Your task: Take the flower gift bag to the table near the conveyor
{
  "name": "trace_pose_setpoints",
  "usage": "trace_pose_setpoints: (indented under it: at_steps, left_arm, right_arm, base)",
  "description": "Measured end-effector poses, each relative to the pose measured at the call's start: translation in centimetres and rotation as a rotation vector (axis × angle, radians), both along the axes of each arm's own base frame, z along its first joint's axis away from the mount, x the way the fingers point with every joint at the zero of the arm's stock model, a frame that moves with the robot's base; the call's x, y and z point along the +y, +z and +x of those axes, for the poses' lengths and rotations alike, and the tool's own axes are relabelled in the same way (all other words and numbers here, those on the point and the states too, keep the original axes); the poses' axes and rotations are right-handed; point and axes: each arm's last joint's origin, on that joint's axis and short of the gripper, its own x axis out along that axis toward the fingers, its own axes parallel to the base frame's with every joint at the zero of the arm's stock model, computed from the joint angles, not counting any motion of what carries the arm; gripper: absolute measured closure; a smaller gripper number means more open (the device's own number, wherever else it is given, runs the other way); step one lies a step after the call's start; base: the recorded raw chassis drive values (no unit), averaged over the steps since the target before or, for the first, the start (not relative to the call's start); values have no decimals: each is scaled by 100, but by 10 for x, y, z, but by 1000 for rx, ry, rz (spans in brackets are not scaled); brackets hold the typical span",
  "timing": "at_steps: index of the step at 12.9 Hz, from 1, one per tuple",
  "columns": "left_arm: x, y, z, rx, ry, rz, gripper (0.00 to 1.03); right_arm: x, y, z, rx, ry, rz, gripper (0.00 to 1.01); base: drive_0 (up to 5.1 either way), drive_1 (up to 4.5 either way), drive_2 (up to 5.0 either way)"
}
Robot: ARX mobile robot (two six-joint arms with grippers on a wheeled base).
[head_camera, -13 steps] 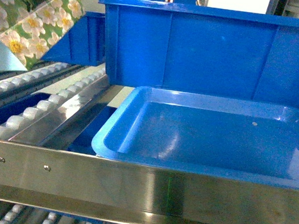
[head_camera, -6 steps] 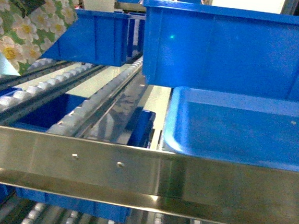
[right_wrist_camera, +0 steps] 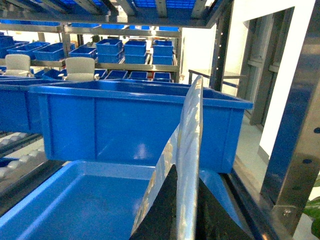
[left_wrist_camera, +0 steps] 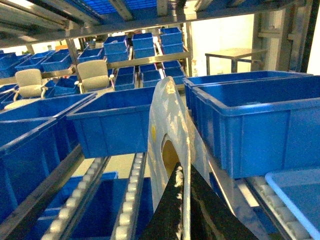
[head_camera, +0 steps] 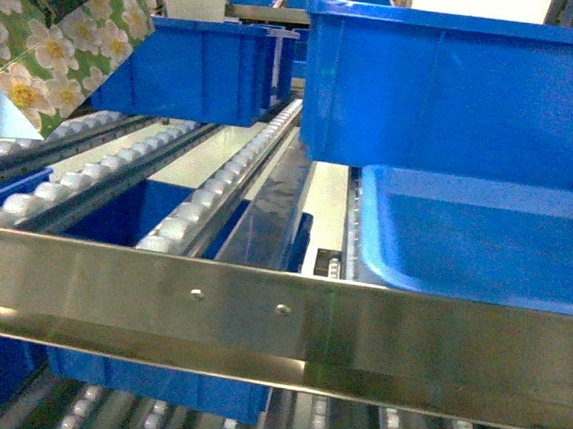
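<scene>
In the upper left of the head view, a flower gift bag (head_camera: 56, 39) hangs tilted above the conveyor (head_camera: 148, 192), its daisy-printed face toward the camera and a pale-blue side at the left edge. A dark shape crosses its top; neither gripper can be made out there.

In the left wrist view, the left gripper (left_wrist_camera: 185, 210) rises from the bottom centre, its dark fingers (left_wrist_camera: 172, 200) closed edge-on upon a flower gift bag (left_wrist_camera: 167, 130), pinching just below the cut-out handle hole.

In the right wrist view, the right gripper (right_wrist_camera: 182, 210) at the bottom centre is clamped on the thin edge of a second bag (right_wrist_camera: 187, 150), above a shallow blue tray (right_wrist_camera: 75, 200) and before a large blue bin (right_wrist_camera: 125, 120).

A table appears in the background of both wrist views.
</scene>
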Motion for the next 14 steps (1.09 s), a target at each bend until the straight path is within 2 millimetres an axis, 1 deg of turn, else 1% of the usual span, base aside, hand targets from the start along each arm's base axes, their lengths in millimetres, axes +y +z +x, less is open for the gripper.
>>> trace_pose_setpoints:
  at_steps: [2,14]
  left_arm:
    - [0,0,0,2,0,1,101]
    - [0,0,0,-1,0,-1,101]
  right_arm:
    - [0,0,0,3,0,0,98]
    - [0,0,0,-2,1,0,98]
  base:
    - [0,0,0]
    - [-492,119,343]
